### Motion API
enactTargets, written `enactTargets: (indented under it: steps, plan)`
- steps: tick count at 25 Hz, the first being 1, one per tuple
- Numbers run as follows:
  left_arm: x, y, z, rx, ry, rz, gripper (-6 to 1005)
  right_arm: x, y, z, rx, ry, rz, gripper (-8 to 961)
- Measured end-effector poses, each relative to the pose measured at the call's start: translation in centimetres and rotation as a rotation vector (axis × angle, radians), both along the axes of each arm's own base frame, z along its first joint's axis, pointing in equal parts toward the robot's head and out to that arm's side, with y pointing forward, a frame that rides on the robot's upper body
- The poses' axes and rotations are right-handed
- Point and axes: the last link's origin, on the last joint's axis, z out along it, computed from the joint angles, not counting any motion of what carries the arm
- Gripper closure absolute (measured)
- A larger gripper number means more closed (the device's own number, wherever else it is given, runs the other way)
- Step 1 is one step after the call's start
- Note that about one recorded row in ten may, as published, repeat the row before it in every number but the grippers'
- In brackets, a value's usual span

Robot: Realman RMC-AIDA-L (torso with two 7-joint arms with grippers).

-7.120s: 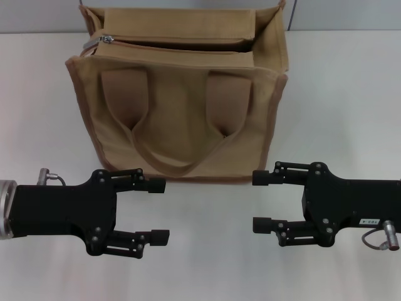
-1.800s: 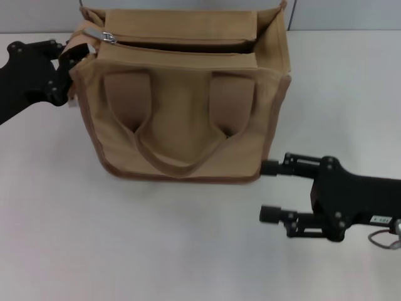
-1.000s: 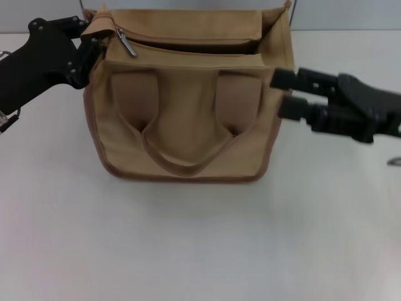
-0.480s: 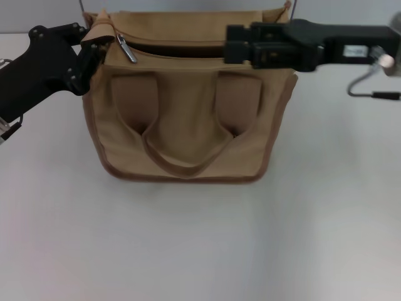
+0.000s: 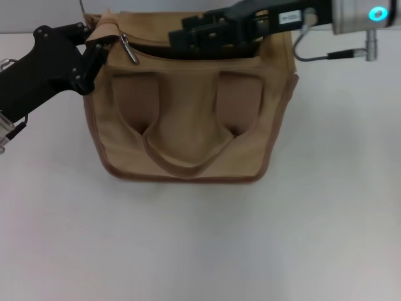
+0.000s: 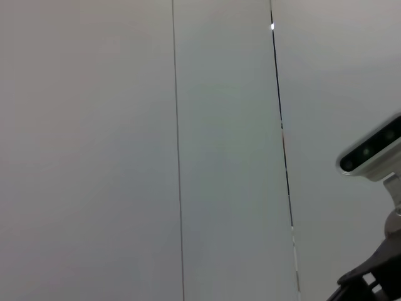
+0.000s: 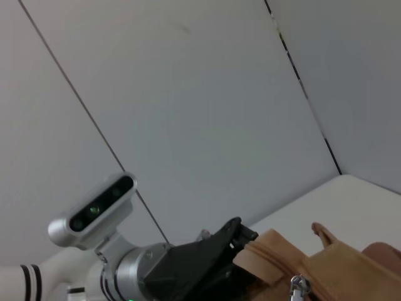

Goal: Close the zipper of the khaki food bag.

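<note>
White table [image 5: 200,238], grey wall panels behind. Head view: the khaki food bag [image 5: 188,119] stands at 12 o'clock, zipper [image 5: 182,53] unclosed, pull [image 5: 130,50] at its 10 o'clock corner, where the left gripper [image 5: 94,47] is clenched on the fabric. The right gripper [image 5: 185,37] reaches pullward; finger spread unclear. Right wrist view: pull [image 7: 299,287] ahead. Next, I judge: grasp it, draw it across.

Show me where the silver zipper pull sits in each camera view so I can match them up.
Head view: the zipper pull hangs at the khaki food bag's top corner on the robot's left, beside the left gripper.
Left wrist view: not in it.
Right wrist view: zipper pull at the bottom edge.
Shared landmark: the left gripper holding that bag corner.
</note>
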Motion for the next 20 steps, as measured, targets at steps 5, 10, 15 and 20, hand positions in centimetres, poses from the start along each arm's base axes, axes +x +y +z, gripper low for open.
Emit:
enactTargets:
  steps: [5,10,15,20]
  plan:
    - [0.0,0.1,0.1,0.008,-0.006,0.002,962,-2.0,0.1,-2.0,-0.023,-0.075,0.041,226]
    - [0.0,0.1,0.2,0.013,-0.009,0.002,960,-2.7,0.0,-3.5,-0.017,-0.118,0.058,238]
    - [0.0,0.1,0.2,0.012,-0.009,0.001,958,-3.0,0.3,-3.6,0.005,-0.118,0.054,250]
    - [0.1,0.1,0.1,0.009,-0.009,-0.001,956,-3.2,0.4,-4.0,0.021,-0.111,0.046,462]
